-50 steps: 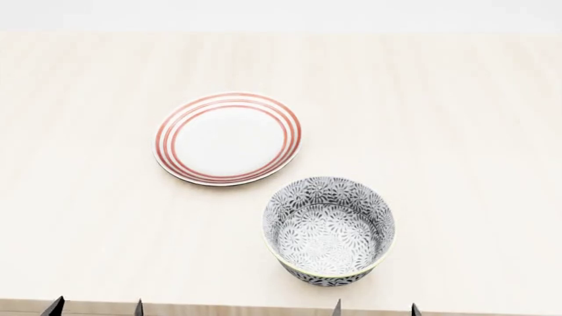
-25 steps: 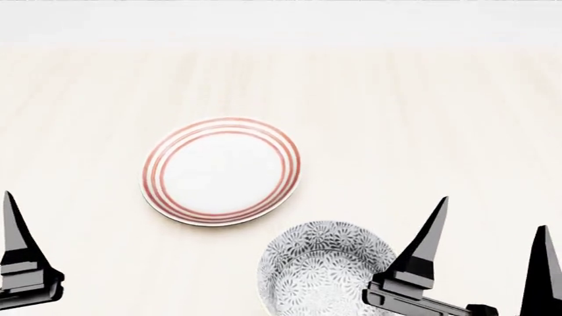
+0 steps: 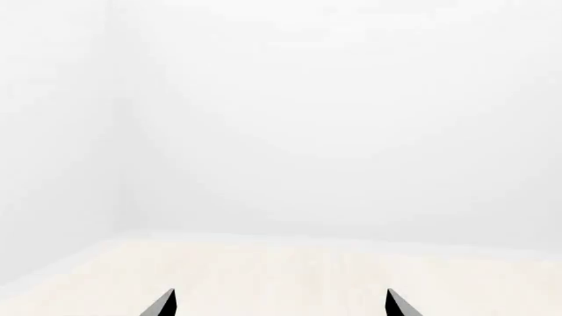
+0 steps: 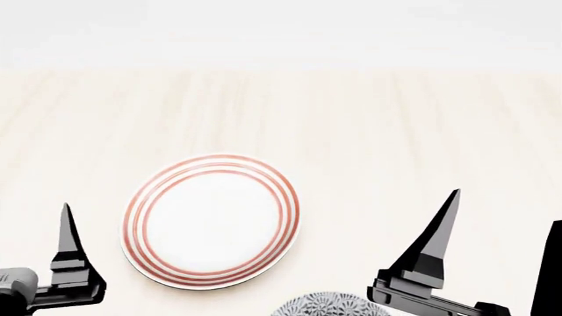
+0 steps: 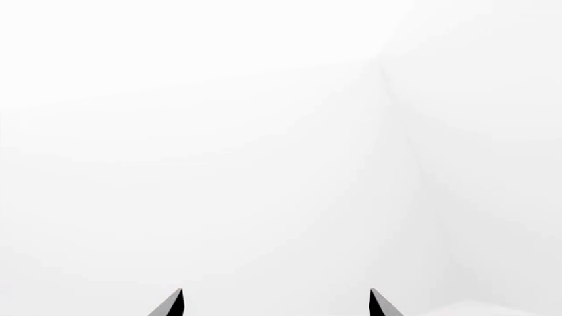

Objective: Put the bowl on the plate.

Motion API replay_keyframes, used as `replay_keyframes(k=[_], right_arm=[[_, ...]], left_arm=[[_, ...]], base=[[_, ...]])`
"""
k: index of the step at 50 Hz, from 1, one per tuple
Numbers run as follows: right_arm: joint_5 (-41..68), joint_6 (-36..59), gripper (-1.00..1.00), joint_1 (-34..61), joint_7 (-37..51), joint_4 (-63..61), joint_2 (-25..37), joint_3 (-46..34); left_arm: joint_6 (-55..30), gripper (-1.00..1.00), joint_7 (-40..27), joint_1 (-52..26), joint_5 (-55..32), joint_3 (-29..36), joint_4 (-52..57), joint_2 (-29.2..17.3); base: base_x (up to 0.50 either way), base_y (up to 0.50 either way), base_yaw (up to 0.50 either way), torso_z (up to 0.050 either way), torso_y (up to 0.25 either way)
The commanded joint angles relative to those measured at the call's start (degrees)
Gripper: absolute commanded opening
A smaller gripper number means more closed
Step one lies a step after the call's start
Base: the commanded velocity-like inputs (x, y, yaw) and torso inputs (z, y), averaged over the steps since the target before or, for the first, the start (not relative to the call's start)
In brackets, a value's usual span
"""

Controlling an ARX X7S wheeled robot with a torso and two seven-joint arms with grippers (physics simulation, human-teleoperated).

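Along the near edge of the desk [image 4: 369,118], the left tool [image 4: 62,263] now shows more of itself in the head view than half a second ago: one black finger rises near the left side of the near edge, with a grey wrist part beside it. Only that one finger is seen there, but the left wrist view shows two tips well apart with nothing between them, so it is spread and empty. The plate [image 4: 210,220] has slid down the picture since a second ago, which reads as the head tilting up and not the plate moving; it lies flat on the desk, nearer the near edge than the far one, bare and untouched. The bowl [image 4: 330,306] has nearly dropped out of view: only a sliver of its patterned rim shows at the near edge, just right of the plate and apart from it. The right tool [image 4: 496,270] stands raised just right of that rim, its two fingers wide apart, gripping nothing; its wrist view sees only blank wall. My guess is the arms are being lifted into working pose, with the grasp not yet begun, and the bowl slipping from view will make aiming harder.
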Motion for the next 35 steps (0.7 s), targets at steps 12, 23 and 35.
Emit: replay_keyframes(k=[12, 23, 35], right_arm=[[-0.6, 1.0, 1.00, -0.7, 0.2, -1.8, 0.8, -0.6], [-0.7, 0.3, 1.00, -0.8, 0.6, -1.0, 1.3, -1.3], [-0.8, -0.6, 1.00, -1.1, 0.9, 0.2, 1.7, -2.1]], left_arm=[[-38.6, 1.00, 10.4, -11.1, -22.3, 8.8, -10.1, 7.3], [-42.5, 1.00, 7.8, -12.4, -32.6, 10.0, -7.8, 6.8], [-43.9, 1.00, 3.8, -14.1, -42.2, 8.3, -8.8, 6.8]], base=[[0.00, 0.00, 0.00, 0.000, 0.000], [0.00, 0.00, 0.00, 0.000, 0.000], [0.00, 0.00, 0.00, 0.000, 0.000]])
